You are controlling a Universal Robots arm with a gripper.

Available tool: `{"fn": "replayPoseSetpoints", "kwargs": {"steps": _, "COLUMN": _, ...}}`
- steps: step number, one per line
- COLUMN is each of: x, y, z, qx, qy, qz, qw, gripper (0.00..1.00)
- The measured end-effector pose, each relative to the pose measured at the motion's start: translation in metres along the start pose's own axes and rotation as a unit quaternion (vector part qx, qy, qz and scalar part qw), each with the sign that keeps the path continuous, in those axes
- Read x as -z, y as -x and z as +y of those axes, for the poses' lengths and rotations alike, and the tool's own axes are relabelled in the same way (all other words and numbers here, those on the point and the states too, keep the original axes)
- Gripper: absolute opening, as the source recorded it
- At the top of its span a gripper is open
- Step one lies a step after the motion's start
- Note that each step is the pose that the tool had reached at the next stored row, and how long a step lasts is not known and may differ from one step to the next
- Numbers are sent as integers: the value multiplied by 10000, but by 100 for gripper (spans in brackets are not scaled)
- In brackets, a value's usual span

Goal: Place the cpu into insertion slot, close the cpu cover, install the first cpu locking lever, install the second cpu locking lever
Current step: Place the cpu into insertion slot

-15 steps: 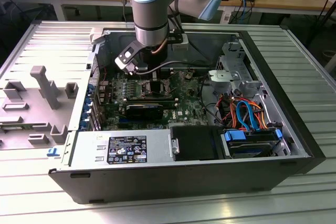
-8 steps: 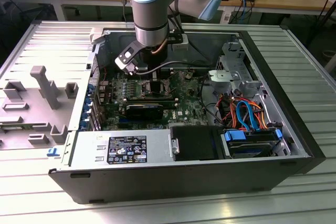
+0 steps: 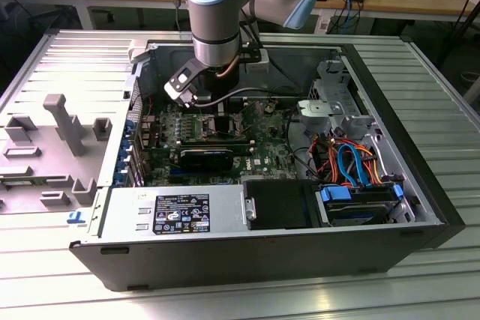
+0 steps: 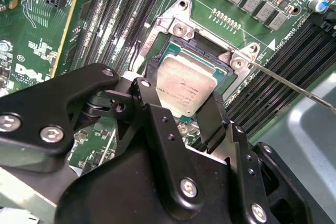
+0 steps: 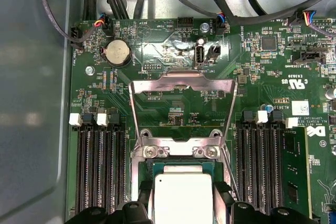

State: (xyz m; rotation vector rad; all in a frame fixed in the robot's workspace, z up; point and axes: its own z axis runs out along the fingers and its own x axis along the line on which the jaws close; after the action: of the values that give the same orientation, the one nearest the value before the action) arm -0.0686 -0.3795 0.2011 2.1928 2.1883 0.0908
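We see the tool point(image 4: 185, 88) gripping the cpu point(image 4: 187, 82), apparently not quite seated in the insertion slot point(image 4: 185, 35); a tilted release could jam it.

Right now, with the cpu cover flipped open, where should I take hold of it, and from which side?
Probably by the free crossbar of the cpu cover, the edge farthest from the cpu. Come from that far side, pinching the thin plate across its thickness: it is hinged at the cpu's end, and its window leaves only narrow frame strips.
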Motion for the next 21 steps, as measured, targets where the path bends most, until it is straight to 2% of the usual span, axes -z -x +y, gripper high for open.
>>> {"fn": "replayPoseSetpoints", "kwargs": {"steps": 21, "x": -25, "y": 0, "z": -3, "qx": -5, "qy": -1, "qz": -1, "qw": 10000, "gripper": 54}}
